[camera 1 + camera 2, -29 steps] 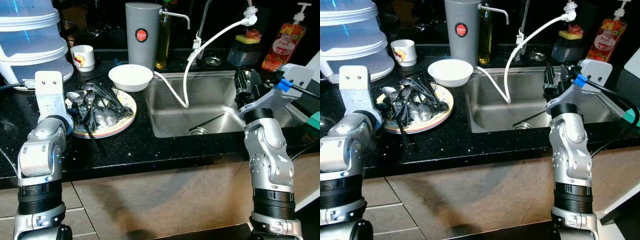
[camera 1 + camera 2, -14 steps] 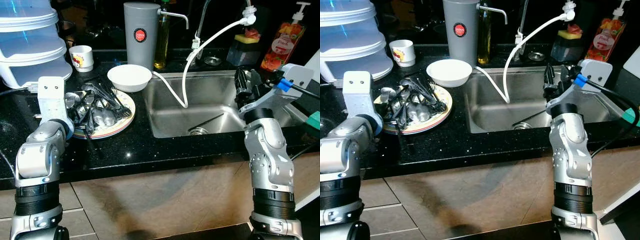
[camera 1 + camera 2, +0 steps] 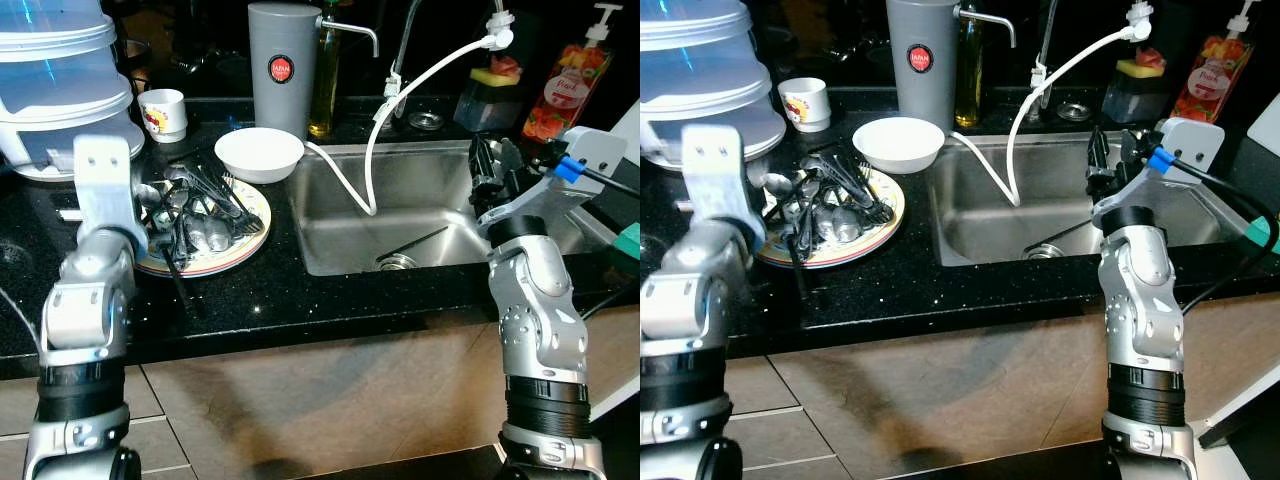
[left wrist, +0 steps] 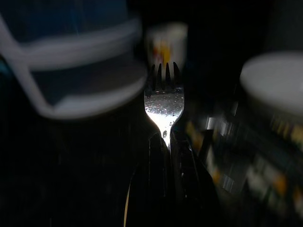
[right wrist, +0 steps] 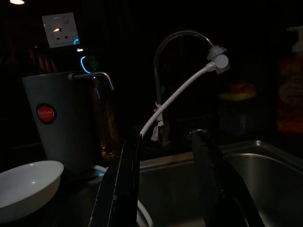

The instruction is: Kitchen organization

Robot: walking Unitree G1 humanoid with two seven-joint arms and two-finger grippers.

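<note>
left pincer (image 4: 165, 142): clamped, arm raised | right pincer (image 5: 165, 184): fingers parted

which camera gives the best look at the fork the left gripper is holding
The left wrist view: the fork stands sharp between the left gripper fingers, tines clear. In both eye views the arm hides it.

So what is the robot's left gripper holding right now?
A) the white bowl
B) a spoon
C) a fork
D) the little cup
C: in the left wrist view the left gripper has its black fingers shut on the neck of a fork, whose tines point up and away from the camera.
</note>
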